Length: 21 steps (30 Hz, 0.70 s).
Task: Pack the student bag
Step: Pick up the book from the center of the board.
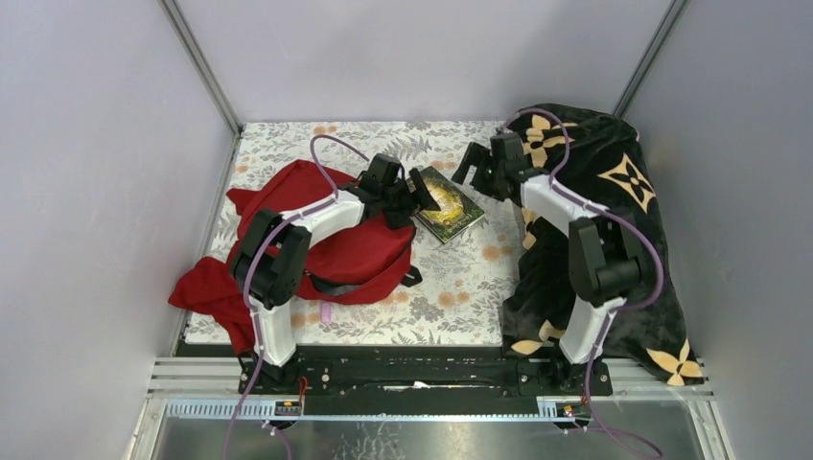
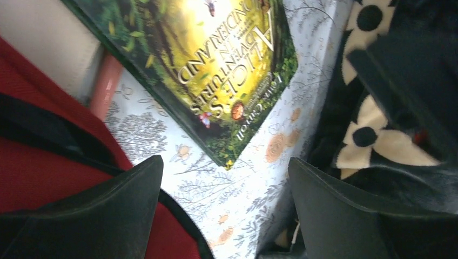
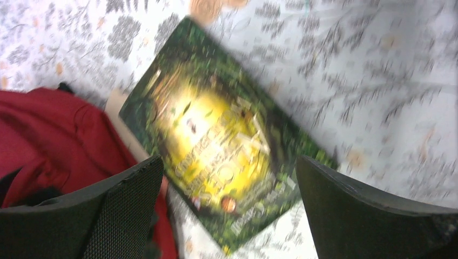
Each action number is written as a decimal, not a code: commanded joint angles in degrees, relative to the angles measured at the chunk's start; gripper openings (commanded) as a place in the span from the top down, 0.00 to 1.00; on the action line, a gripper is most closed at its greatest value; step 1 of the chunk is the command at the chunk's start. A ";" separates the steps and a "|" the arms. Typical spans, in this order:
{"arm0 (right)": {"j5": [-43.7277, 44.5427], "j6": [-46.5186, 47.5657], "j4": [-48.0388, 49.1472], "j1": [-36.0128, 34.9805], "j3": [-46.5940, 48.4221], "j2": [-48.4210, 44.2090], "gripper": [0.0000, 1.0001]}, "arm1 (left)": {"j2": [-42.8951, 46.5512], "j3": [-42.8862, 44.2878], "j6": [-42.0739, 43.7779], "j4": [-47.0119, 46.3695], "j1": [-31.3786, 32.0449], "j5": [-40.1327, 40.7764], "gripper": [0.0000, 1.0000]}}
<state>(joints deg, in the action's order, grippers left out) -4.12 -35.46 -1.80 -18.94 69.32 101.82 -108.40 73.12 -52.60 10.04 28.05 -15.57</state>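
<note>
Grey walls box in your counter [image 1: 460, 287], which wears a white cloth printed with grey leaves and orange flowers. Take the book [image 1: 447, 204] as your marker: a green-and-gold volume lying flat, cover up, toward the far middle of the counter (the left wrist view lets you read Alice's Adventures in Wonderland on it).

The student bag [image 1: 350, 251] lies slumped just left of the book. It is dark red, with black straps trailing toward the near edge. Its right side comes right up to the book's left side, though you cannot tell from above whether they actually touch. A pink rod-like thing [image 2: 106, 86] peeks out at the book's bag-side edge (too little shows to name it). Right of the book, the black blanket [image 1: 614, 192] with tan flowers is heaped over the counter's right side, beneath the right arm.

Your left pincer [image 2: 224, 168] hangs at the book's near left corner, over the seam between bag and book. It is released, its fingers spread wide with only the printed cloth between them, gripping nothing. Your right pincer [image 3: 227, 162] hovers at the book's far right edge, likewise released, jaws wide and empty. The book shows through the gap in that pincer's own camera (that view is blurred).
</note>
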 commanded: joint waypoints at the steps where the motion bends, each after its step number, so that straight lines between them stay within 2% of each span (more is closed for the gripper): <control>1: -0.11 10.91 -11.21 1.12 14.49 10.65 0.00 | -1.64 -1.44 -4.20 -5.53 0.47 -1.83 0.06; 4: 0.26 11.97 -14.46 1.39 21.45 17.80 0.00 | -3.11 -2.09 -6.54 -7.58 0.50 -2.49 0.07; 10: -1.35 12.19 -14.86 2.15 26.09 23.33 0.00 | -4.87 -2.64 -8.18 -8.70 0.51 -2.85 0.05; 15: -2.97 12.43 -14.92 2.40 25.59 25.33 0.00 | -6.75 -2.73 -9.37 -9.38 0.44 -1.72 0.04; 21: -12.85 11.28 -11.25 3.23 20.84 25.07 0.00 | -11.08 -3.23 -9.98 -15.75 -0.64 -4.68 0.06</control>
<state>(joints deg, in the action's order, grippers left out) -8.71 -23.92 -13.80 -16.49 93.51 126.17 -115.72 71.13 -61.43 -0.19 28.29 -18.17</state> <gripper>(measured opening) 0.994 0.955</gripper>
